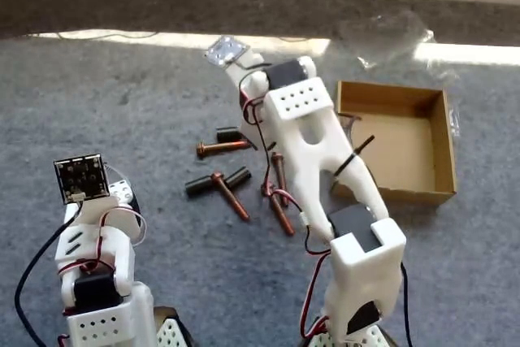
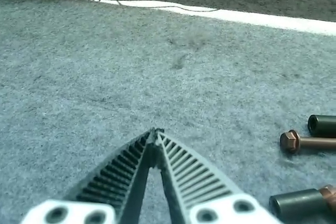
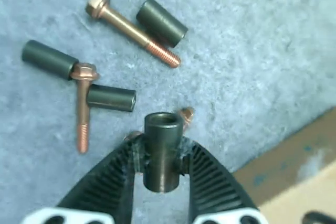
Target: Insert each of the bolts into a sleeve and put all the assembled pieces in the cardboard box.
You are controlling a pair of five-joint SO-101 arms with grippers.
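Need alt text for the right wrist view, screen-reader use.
The right gripper is shut on a dark sleeve, its open end facing the camera. Beyond it on the grey carpet lie two copper bolts and three more sleeves; another bolt head peeks from behind the held sleeve. Part of the cardboard box is alongside.

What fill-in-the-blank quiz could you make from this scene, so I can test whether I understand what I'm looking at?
1. The right gripper is shut on a dark, upright ____.
2. The left gripper is shut, holding nothing, above the grey ____.
3. The cardboard box lies on the ____ gripper's side of the loose bolts.

Missing words: sleeve; carpet; right.
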